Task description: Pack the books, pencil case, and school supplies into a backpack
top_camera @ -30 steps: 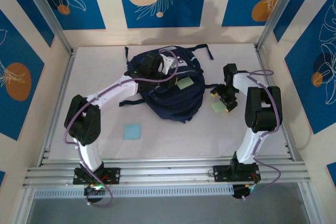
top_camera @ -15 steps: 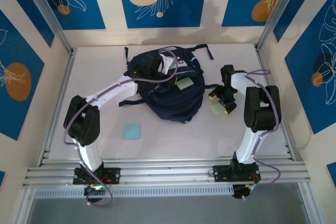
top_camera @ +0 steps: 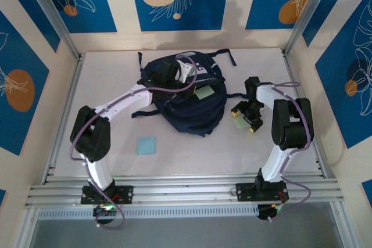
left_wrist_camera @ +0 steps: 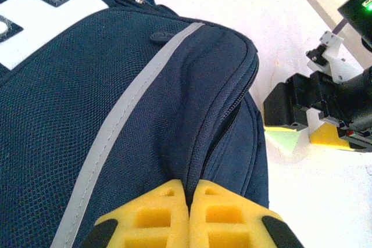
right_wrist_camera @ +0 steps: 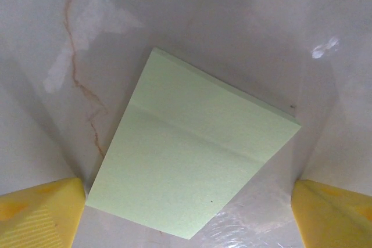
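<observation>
White table [top_camera: 192, 161]; backpack [top_camera: 192, 114] lying flat at centre rear; blue pad [top_camera: 146, 145] flat at front left, well apart from the backpack; green pad [right_wrist_camera: 192, 172] flat at right, near a thin brown streak [right_wrist_camera: 87, 94] in the surface.

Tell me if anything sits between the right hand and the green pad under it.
Nothing visible does. The right hand is open over the green pad, its fingers off either side, and the pad lies bare on the table.
</observation>
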Controlling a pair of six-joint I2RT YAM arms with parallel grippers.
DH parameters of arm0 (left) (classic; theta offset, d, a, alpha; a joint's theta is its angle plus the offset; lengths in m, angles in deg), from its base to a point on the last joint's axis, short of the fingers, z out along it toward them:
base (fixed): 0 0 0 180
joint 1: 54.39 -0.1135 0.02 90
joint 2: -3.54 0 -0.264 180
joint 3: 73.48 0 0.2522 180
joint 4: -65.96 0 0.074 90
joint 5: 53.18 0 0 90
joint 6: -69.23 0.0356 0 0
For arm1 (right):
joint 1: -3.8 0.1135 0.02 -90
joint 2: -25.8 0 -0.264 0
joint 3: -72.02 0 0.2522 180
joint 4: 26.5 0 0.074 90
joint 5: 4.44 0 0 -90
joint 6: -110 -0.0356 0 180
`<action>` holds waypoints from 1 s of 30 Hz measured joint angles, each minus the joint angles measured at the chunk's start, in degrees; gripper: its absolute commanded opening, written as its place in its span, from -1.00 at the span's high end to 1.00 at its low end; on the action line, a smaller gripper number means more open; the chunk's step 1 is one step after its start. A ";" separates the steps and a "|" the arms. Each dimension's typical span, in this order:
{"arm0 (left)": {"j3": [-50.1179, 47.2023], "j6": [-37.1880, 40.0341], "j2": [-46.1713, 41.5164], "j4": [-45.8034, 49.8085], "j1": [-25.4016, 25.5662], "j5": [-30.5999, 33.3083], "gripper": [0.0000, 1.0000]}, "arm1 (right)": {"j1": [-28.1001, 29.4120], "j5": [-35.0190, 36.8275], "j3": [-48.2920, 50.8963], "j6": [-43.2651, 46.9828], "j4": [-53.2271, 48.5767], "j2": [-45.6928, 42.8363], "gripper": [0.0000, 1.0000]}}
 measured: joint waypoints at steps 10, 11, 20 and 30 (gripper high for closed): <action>-0.59 0.00 -0.72 -0.02 0.02 0.20 1.00 | -0.02 1.07 1.09 -0.87 0.17 -0.24 -0.36; -0.59 0.00 -0.72 -0.04 0.00 0.20 1.00 | -0.02 1.18 1.31 -0.92 0.13 -0.39 -0.33; -0.59 0.00 -0.72 -0.02 0.00 0.20 1.00 | 0.13 2.10 2.75 0.50 0.74 -2.10 -0.04; -0.59 0.24 -0.76 -0.02 0.00 0.24 1.00 | 0.85 1.97 3.17 4.02 2.12 -6.56 0.04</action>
